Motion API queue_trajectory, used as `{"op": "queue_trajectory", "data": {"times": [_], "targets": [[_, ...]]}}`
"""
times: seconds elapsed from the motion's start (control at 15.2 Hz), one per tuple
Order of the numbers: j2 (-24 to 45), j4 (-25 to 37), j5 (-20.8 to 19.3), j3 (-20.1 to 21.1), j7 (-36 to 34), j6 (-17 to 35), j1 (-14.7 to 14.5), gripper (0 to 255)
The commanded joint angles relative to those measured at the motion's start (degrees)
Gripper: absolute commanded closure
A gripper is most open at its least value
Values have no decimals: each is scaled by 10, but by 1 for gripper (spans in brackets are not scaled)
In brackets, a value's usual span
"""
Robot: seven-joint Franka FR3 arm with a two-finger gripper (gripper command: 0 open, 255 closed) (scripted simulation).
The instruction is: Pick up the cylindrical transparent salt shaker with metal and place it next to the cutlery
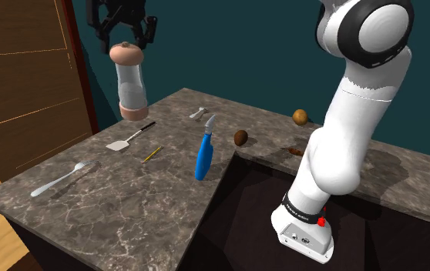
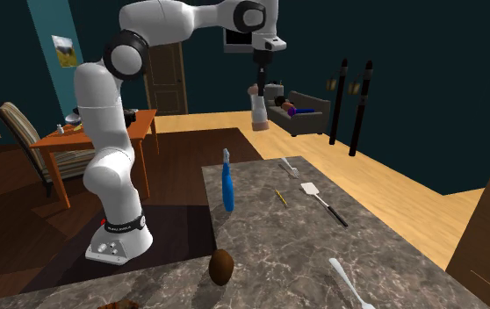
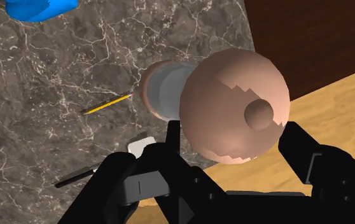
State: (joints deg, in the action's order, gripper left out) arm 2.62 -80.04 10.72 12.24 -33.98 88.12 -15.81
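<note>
The salt shaker has a pale see-through body with pinkish-copper caps at both ends. It hangs upright high above the far left edge of the marble counter, and my gripper is shut on its top cap. In the second exterior view the gripper holds the shaker well above the counter's far end. In the wrist view both fingers clasp the round cap. Below lie a spatula, a fork and a small utensil.
A blue bottle stands near the counter's middle, with a yellow pencil between it and the spatula. A brown oval thing and another sit further right. A wooden door stands beyond the counter's left edge.
</note>
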Motion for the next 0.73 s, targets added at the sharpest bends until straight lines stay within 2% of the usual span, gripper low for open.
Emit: {"op": "queue_trajectory", "data": {"times": [0.0,0.13,0.66], "targets": [[32,37,-11,13,-27,0,-15,255],[73,89,-25,24,-54,-8,-32,255],[43,-14,-16,21,-38,64,-28,255]]}}
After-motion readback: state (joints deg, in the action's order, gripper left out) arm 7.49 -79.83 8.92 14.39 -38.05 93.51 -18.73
